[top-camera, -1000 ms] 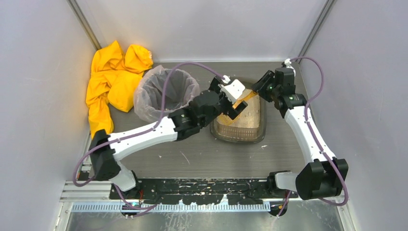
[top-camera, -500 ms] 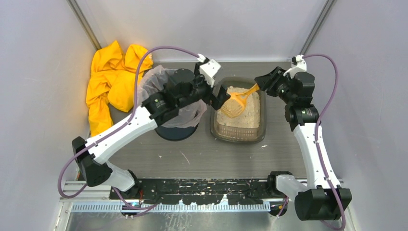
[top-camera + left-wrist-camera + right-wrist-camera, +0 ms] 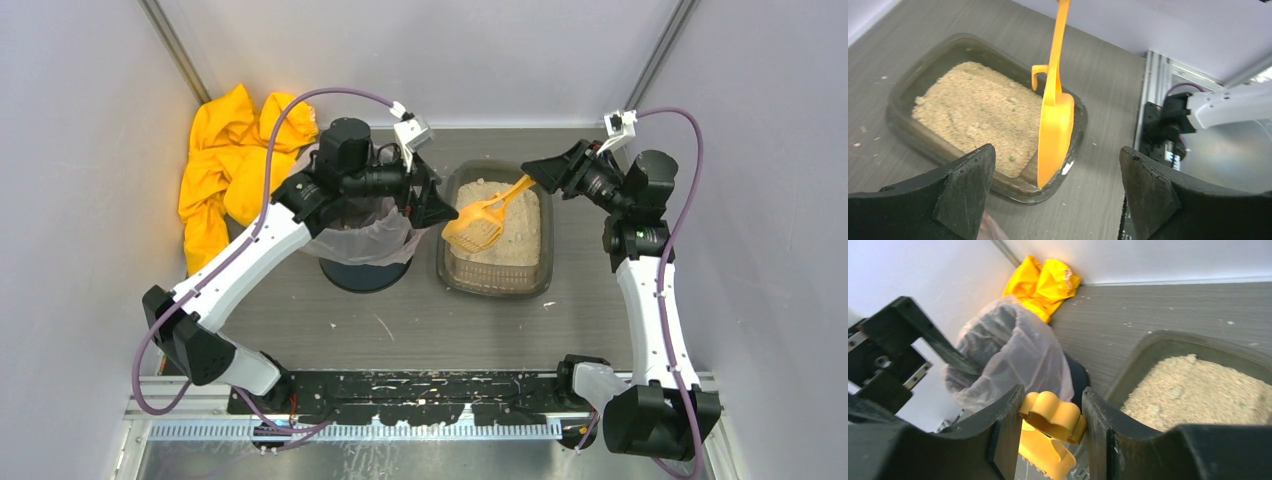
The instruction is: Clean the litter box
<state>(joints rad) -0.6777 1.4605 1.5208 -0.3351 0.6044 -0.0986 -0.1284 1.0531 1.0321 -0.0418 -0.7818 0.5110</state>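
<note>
The litter box (image 3: 497, 288) is a dark translucent tray of beige litter right of centre, also in the left wrist view (image 3: 907, 134) and the right wrist view (image 3: 1154, 341). My right gripper (image 3: 546, 172) (image 3: 1052, 407) is shut on the handle of the orange slotted scoop (image 3: 478, 224) (image 3: 1054, 416). The scoop's head hangs above the box's left side and appears edge-on in the left wrist view (image 3: 1055, 122). My left gripper (image 3: 428, 197) (image 3: 1055, 149) is open and holds nothing, between the bin and the box, pointing at the scoop.
A round bin with a clear bag liner (image 3: 362, 232) (image 3: 1013, 355) stands left of the box, partly under my left arm. A crumpled yellow cloth (image 3: 235, 165) (image 3: 1045, 277) lies in the back left corner. Walls close in both sides and the back.
My left arm moved a little left from above the litter box, its gripper now between the box and the bin. My right arm rose and lifted the scoop from resting in the litter to above it.
</note>
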